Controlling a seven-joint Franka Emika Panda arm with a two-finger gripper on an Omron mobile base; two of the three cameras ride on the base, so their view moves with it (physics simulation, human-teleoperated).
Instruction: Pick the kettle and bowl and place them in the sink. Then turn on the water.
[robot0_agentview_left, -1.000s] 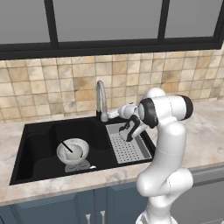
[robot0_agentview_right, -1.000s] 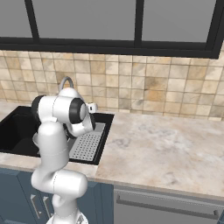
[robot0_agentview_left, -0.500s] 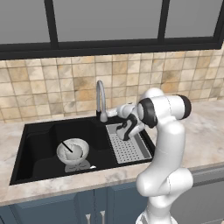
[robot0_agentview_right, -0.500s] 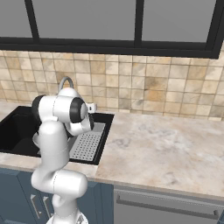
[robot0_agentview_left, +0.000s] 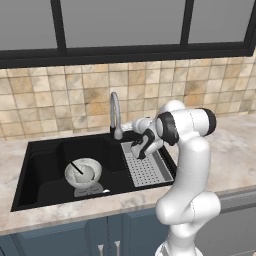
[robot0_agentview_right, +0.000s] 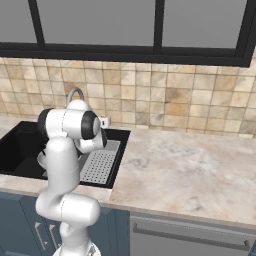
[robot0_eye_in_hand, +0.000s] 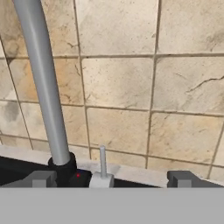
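While the bowl sits in the left part of the black sink with the kettle's black handle showing inside it, I see my pincer released, jaws wide, just beside the faucet base at the far rim. The small lever stands between the fingertips. The drain tray lies below on the right, the worktop beyond.

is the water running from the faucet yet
Off: no blue stream falls from the faucet into the sink.
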